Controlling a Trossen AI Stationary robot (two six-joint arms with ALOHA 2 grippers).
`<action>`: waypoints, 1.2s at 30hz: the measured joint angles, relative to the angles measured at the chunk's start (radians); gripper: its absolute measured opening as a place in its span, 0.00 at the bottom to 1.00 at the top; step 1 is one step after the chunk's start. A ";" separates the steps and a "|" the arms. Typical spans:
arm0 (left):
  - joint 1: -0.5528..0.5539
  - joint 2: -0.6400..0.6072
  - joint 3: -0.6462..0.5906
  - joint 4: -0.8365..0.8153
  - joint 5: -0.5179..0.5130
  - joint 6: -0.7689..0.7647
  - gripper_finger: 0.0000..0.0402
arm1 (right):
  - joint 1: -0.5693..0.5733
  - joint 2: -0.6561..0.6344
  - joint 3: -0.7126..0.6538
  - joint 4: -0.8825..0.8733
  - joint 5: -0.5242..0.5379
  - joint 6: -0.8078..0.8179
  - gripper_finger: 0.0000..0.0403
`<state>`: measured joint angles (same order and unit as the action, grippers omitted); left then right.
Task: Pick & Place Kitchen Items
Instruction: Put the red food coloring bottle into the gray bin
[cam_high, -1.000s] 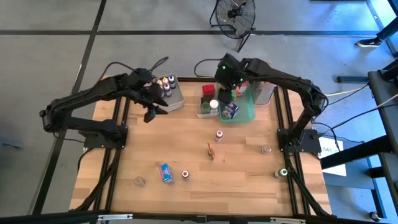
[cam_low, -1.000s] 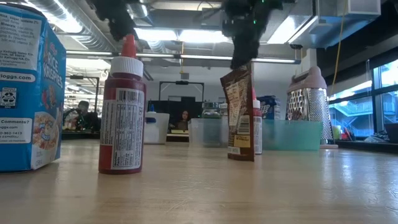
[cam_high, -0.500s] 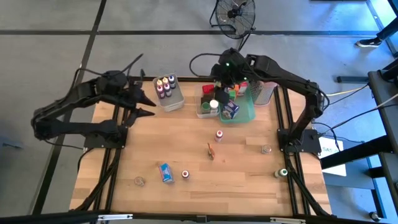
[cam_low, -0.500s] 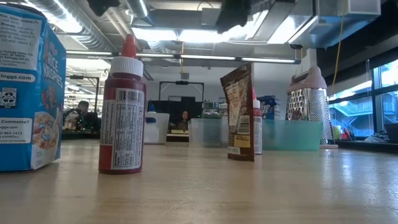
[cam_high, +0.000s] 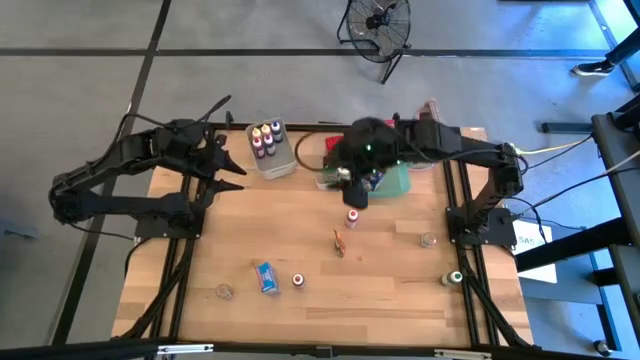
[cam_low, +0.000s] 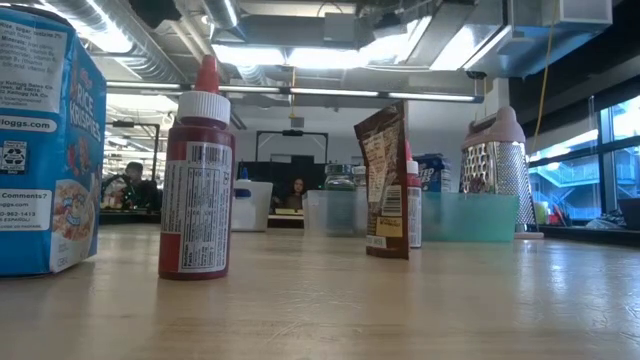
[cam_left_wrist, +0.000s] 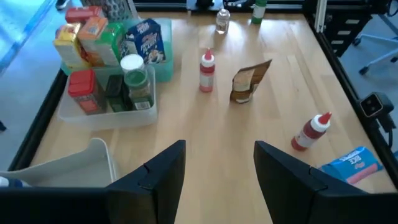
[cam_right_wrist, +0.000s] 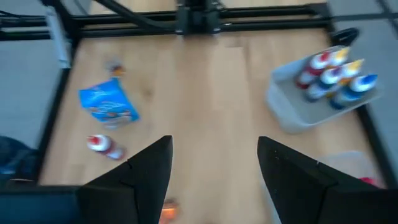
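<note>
Wooden desk (cam_high: 300, 230): bins (cam_high: 272, 148) part-filled; several items (cam_high: 266, 277) remain loose. Both grippers (cam_left_wrist: 214, 165) (cam_right_wrist: 214, 165) released, empty.

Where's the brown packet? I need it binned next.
High view: the brown packet stands mid-table, just below the red-capped bottle.

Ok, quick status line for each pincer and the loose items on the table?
Left pincer: open, empty.
Right pincer: open, empty.
Red sauce bottle: upright.
Brown packet: standing.
Blue cereal box: upright.
Bottle bin: holding upright bottles.
</note>
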<state>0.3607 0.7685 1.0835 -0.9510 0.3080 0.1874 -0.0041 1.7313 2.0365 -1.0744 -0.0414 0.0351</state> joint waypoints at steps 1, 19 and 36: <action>0.000 -0.001 -0.008 0.000 0.002 -0.001 0.46 | 0.020 0.000 0.000 -0.001 0.000 0.026 0.59; -0.018 0.009 -0.185 0.136 0.615 -0.137 0.49 | 0.351 0.000 0.000 0.081 0.182 0.420 0.59; -0.306 0.133 -0.230 0.747 0.586 -0.396 0.68 | 0.564 0.000 -0.001 0.182 0.435 0.613 0.59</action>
<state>0.0546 0.9011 0.8532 -0.2041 0.8943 -0.2090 0.5601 1.7313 2.0357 -0.8921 0.3931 0.6483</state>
